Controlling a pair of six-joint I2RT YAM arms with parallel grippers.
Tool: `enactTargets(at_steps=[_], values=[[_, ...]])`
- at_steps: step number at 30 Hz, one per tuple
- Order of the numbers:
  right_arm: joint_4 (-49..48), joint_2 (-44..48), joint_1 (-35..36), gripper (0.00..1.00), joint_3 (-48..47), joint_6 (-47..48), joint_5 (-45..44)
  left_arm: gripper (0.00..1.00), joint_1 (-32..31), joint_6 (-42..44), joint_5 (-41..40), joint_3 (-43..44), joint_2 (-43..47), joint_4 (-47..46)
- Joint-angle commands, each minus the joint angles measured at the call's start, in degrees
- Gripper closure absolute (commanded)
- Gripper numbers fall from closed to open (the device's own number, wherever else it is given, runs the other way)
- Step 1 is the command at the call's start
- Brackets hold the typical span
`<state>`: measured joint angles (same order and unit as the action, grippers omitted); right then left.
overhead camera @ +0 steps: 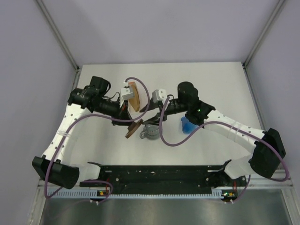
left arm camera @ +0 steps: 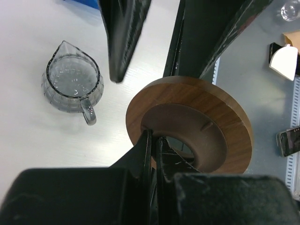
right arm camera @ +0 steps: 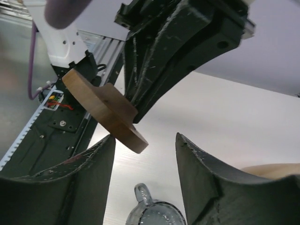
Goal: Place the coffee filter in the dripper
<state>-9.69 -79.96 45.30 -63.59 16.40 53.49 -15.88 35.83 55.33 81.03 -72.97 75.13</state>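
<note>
The blue dripper (overhead camera: 187, 125) stands on the table right of centre, partly under my right arm. I cannot pick out a single loose coffee filter; only the orange-and-white pack of brown filters (overhead camera: 135, 96) shows, behind my left wrist. My left gripper (overhead camera: 129, 123) (left arm camera: 152, 133) is shut on the inner rim of a dark brown round ring (overhead camera: 134, 127) (left arm camera: 225, 112) (right arm camera: 103, 103) and holds it tilted above the table. My right gripper (overhead camera: 151, 119) (right arm camera: 146, 140) is open and empty, facing the ring from high above the glass jug.
A grey see-through glass jug (overhead camera: 151, 133) (left arm camera: 72, 82) (right arm camera: 154, 213) stands between the ring and the dripper. The two grippers are close together over the table's middle. A black rail (overhead camera: 159, 176) runs along the near edge.
</note>
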Motion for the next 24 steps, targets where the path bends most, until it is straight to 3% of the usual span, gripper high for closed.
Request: enactTargets(at_steps=[1,6,11,14,18,20,24], values=[[1.34,-0.55,2.34,0.51,-1.88,3.2,5.03,1.0,-0.47,1.17,5.22,3.34,-0.42,1.25],[2.22,-0.46,2.43,0.67,-2.06,2.06,8.64,1.0,-0.56,-1.29,4.53,3.43,-0.86,-1.47],[2.05,-0.98,2.43,0.97,-2.41,-1.19,9.17,1.0,-0.64,-4.01,3.82,2.46,-1.3,-4.11],[4.93,-0.11,2.34,1.0,-2.5,-1.9,6.38,0.98,-0.56,-9.01,-0.29,1.67,-1.21,-8.67],[11.17,1.83,-0.11,1.0,-1.01,-5.22,-3.39,0.49,1.45,-18.24,-16.35,0.44,-1.21,-18.68],[12.24,1.13,-2.75,1.0,-0.74,-10.22,-2.35,0.43,3.13,-21.06,-20.16,0.26,-2.0,-21.77],[17.06,-0.72,-6.36,1.0,-0.65,-18.14,-1.63,0.43,3.57,-23.09,-28.59,0.53,-3.93,-24.68]])
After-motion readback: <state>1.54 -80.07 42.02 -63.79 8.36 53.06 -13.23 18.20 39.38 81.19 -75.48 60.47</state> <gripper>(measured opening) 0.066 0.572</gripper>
